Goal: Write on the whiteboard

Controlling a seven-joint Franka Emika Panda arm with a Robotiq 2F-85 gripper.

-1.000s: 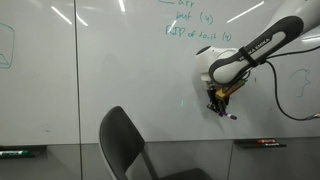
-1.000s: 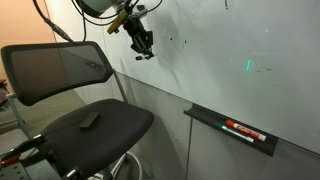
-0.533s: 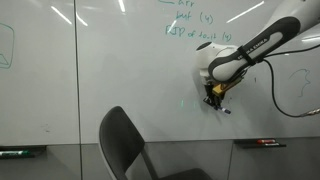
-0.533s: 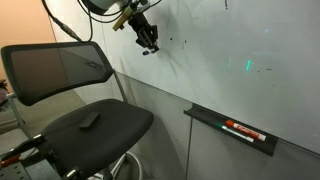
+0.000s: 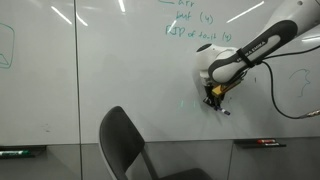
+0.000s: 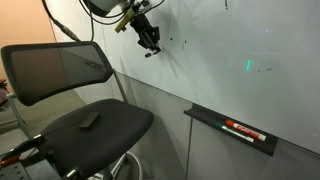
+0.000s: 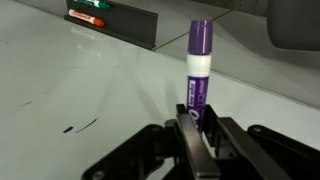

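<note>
Setting: an office wall, filled in both exterior views by the very large glossy white whiteboard, with thin vertical seams and light-strip glare.

We judge the whiteboard rigid, fixed and slick. It is not a thing to take hold of, only to press lightly through a pen tip.

Green handwritten lines sit at twelve o'clock from the black robot hand. A short dark stroke lies at nine o'clock of the hand in the wrist view.

Hand: closed narrowly on the labelled barrel of a purple-ended white plastic marker. We judge the marker light, stiff and smooth, liable to twist if pushed hard; the barrel hold suits it. Whether its end touches the board we cannot tell.

Also, in an exterior view: black mesh-backed office chair at seven o'clock of the hand, and black wall-mounted pen tray between four and five o'clock.
</note>
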